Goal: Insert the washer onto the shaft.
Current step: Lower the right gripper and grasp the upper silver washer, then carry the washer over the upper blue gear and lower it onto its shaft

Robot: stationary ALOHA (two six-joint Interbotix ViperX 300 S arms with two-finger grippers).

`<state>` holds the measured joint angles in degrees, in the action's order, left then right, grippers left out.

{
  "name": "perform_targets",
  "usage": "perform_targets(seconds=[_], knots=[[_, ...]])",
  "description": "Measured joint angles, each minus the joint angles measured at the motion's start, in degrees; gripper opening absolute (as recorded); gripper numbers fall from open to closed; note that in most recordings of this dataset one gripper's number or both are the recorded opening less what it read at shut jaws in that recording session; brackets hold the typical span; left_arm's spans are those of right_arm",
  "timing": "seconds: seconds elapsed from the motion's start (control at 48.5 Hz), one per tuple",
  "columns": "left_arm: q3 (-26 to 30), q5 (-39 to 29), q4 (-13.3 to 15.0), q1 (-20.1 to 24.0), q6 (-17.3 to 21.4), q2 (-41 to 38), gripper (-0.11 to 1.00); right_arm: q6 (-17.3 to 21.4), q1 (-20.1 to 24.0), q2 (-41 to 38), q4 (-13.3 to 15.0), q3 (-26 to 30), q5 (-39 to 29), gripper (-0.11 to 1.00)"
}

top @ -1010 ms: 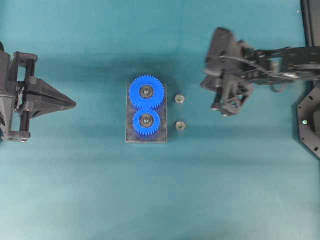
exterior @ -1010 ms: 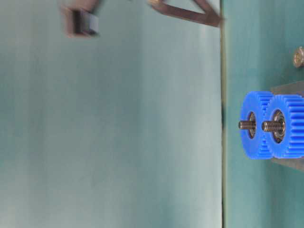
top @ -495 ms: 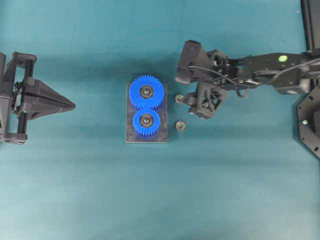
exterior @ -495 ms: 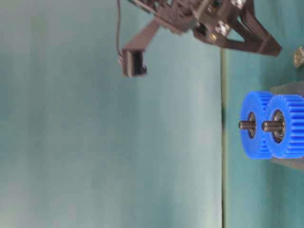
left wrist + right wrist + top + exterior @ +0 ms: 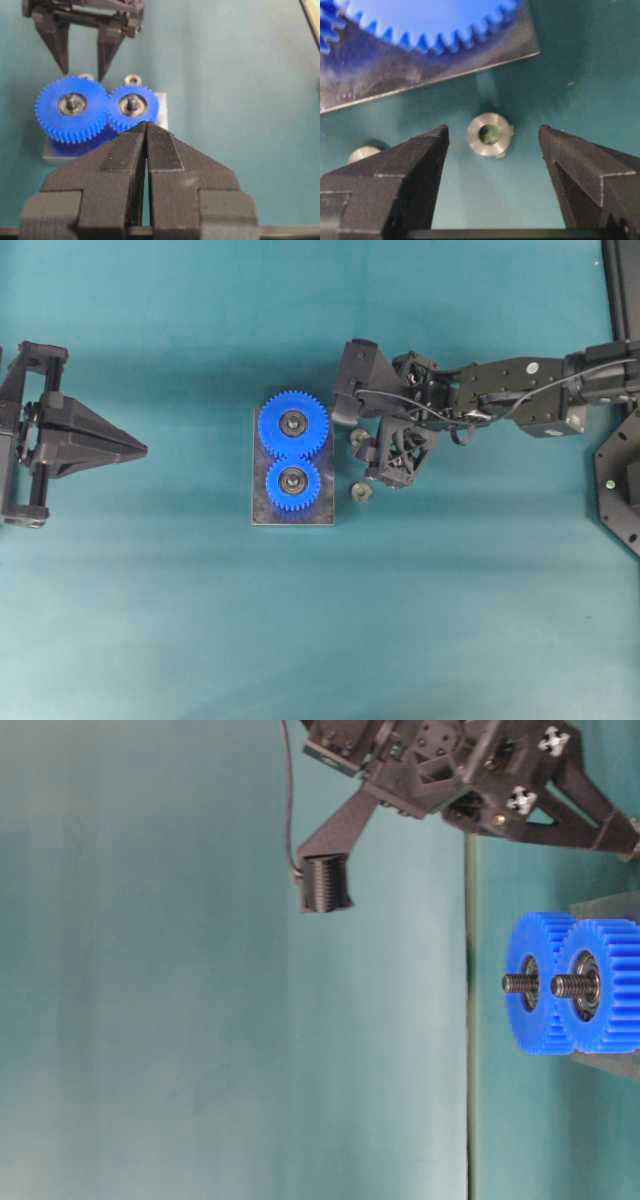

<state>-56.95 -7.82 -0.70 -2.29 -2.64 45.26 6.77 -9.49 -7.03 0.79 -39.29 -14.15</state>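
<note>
Washer (image 5: 490, 135) lying flat on the table (image 5: 560, 65), centre of your right wrist view, and your right gripper (image 5: 492, 150) is spreading wide around it, one finger (image 5: 420, 155) either side, neither touching. Overhead, that gripper (image 5: 372, 445) is sitting just right of the blue gears (image 5: 293, 450) on their grey plate (image 5: 262, 515), with a second washer (image 5: 361, 491) just below it. Your left gripper (image 5: 140, 450) is sitting closed and empty at the frame's left edge.
</note>
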Motion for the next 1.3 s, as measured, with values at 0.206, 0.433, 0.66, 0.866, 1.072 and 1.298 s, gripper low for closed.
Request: perform_targets(seconds=[0.206, 0.433, 0.66, 0.866, 1.072, 1.298], knots=[[0.09, 0.0, 0.0, 0.0, -0.09, 0.09, 0.0, 0.0, 0.0, -1.23, 0.09, 0.09, 0.0, 0.77], [0.26, 0.0, 0.0, 0.0, 0.0, 0.0, 0.0, 0.0, -0.09, -1.76, 0.18, 0.35, 0.0, 0.76], [0.18, 0.0, 0.0, 0.0, 0.0, -0.18, 0.0, 0.0, -0.18, -1.76, 0.18, 0.44, 0.0, 0.47], [0.26, 0.0, 0.0, 0.0, -0.09, 0.0, 0.0, 0.09, 0.26, -1.85, 0.18, 0.53, 0.09, 0.31], [0.35, 0.0, 0.0, 0.0, 0.0, 0.0, 0.0, 0.09, 0.44, -0.88, 0.18, 0.44, -0.44, 0.31], [0.97, 0.09, 0.0, 0.0, 0.0, 0.09, 0.0, 0.09, 1.05, 4.75, 0.18, 3.69, -6.24, 0.31]])
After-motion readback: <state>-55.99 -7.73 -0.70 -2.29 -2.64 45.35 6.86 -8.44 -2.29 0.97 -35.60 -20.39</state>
